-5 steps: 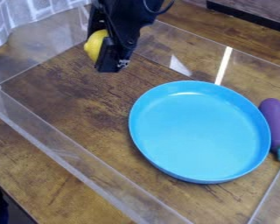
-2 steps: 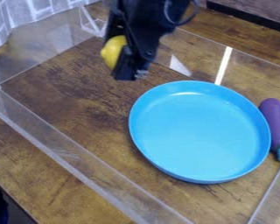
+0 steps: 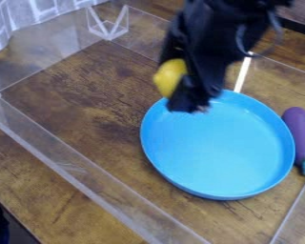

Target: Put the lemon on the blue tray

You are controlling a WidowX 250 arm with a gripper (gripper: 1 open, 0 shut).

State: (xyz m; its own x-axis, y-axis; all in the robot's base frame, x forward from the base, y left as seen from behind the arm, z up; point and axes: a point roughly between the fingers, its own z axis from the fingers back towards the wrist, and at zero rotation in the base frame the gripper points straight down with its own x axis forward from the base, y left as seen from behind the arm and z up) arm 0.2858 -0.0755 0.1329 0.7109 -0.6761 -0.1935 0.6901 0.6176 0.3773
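Note:
The lemon [image 3: 171,74] is small and bright yellow. It hangs in the air, and my black gripper [image 3: 181,91] is shut on it; the fingers are motion-blurred. Lemon and gripper hover over the upper left rim of the blue tray [image 3: 225,148], a large round dish lying on the wooden table. The arm comes down from the top of the view and hides the tray's far rim.
A purple eggplant [image 3: 299,136] lies just right of the tray. Clear plastic walls [image 3: 66,167] fence the wooden table along the left and front. A small clear stand [image 3: 108,19] sits at the back left.
The gripper has carried the lemon to the right and somewhat nearer, from over the bare wood at the back left to above the tray's left rim. Its wrist has rolled a little.

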